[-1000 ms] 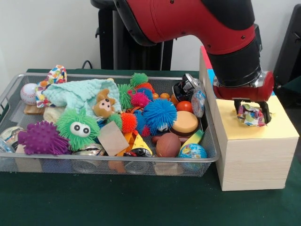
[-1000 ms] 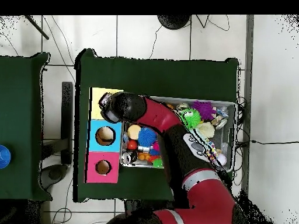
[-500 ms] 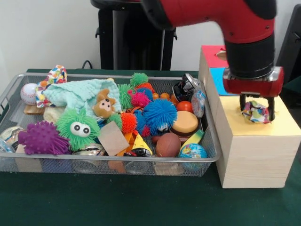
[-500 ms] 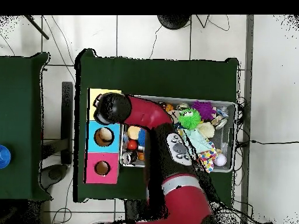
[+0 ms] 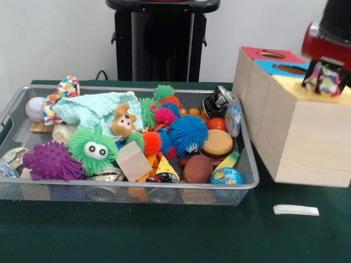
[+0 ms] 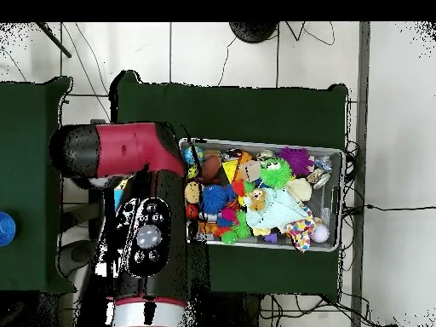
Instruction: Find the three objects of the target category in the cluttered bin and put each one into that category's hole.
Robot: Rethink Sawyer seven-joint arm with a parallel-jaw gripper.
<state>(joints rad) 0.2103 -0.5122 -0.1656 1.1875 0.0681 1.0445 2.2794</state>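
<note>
A crumpled, many-coloured foil wad (image 5: 326, 82) sits pinched between the black fingers of the gripper (image 5: 327, 80) at the right edge of the front view, held just above the top of the wooden box (image 5: 299, 143). The box is tilted, its near bottom edge lifted off the green table (image 5: 164, 235) and its top leaning back; the top shows a red panel (image 5: 269, 54) with a hole, then a blue panel (image 5: 289, 68) with a hole, while the nearest part is a yellow panel partly hidden behind the gripper. A small white strip (image 5: 296, 210) lies flat on the table in front of the box. To the left of the box stands the wire bin (image 5: 137, 189), close beside it and packed full: a blue spiky ball (image 5: 186, 133) near the middle, a green fuzzy ball with googly eyes (image 5: 91, 149), a purple spiky ball (image 5: 50, 161), a mint cloth with a small bear (image 5: 93, 109), a baseball (image 5: 34, 108) in the far left corner, a brown ball (image 5: 197, 168) and a little globe ball (image 5: 226, 176) at the near right. From overhead, the red arm (image 6: 140, 183) lies across the box side of the table and hides the box almost entirely.
</note>
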